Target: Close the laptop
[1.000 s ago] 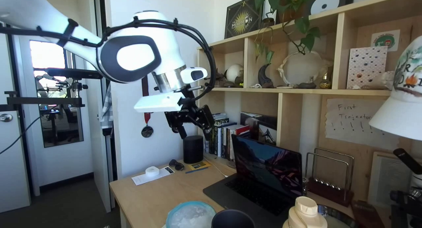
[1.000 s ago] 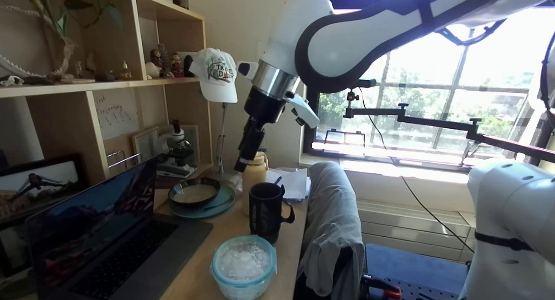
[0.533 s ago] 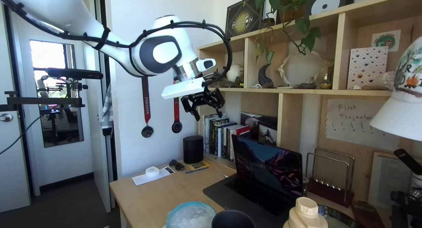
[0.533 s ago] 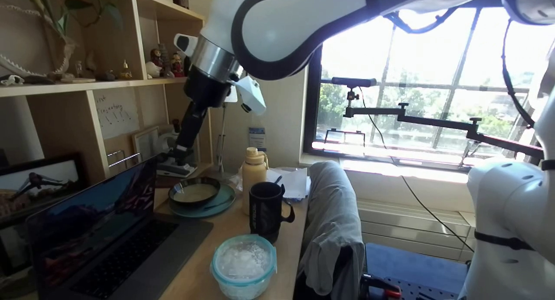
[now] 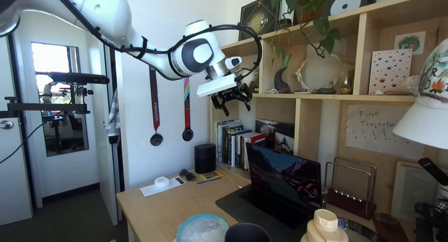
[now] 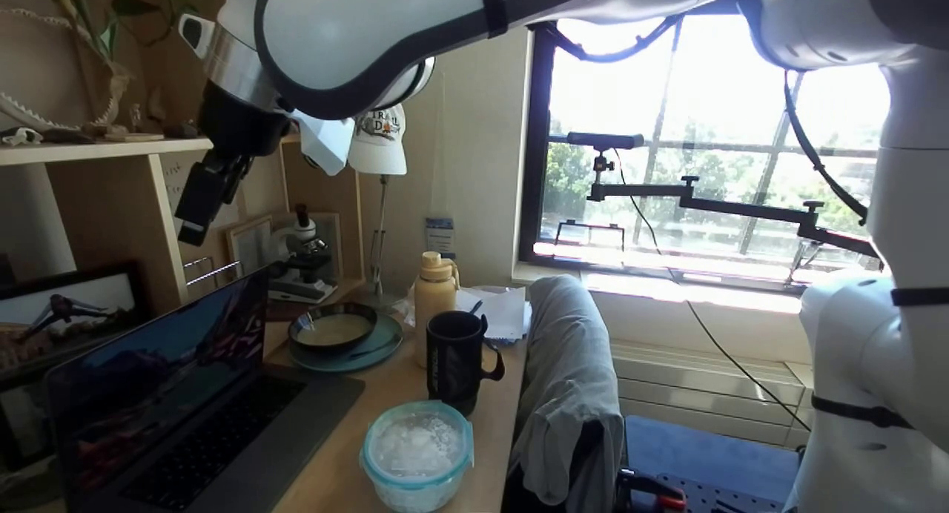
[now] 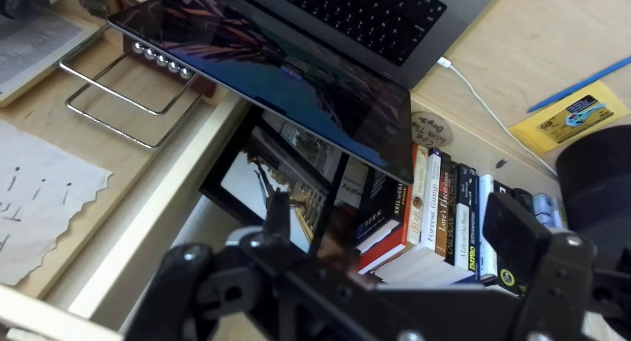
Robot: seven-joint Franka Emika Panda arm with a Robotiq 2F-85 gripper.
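The dark laptop stands open on the desk, its lid raised. Its blue-and-red screen shows in both exterior views, and the screen, lid edge and part of the keyboard show in the wrist view. My gripper is in the air, higher than the lid's top edge and apart from it. It also hangs above the lid in an exterior view. In the wrist view my gripper's fingers are spread wide with nothing between them, and the lid's top edge lies beyond them.
Books and a black speaker stand near the lid. A wooden shelf rises behind. A wire-framed ball cradle, a lidded container, a black mug and a yellow bottle stand around the laptop.
My open gripper has moved right and up in an exterior view, and left and up in an exterior view, coming over the laptop's side. The laptop has not moved.
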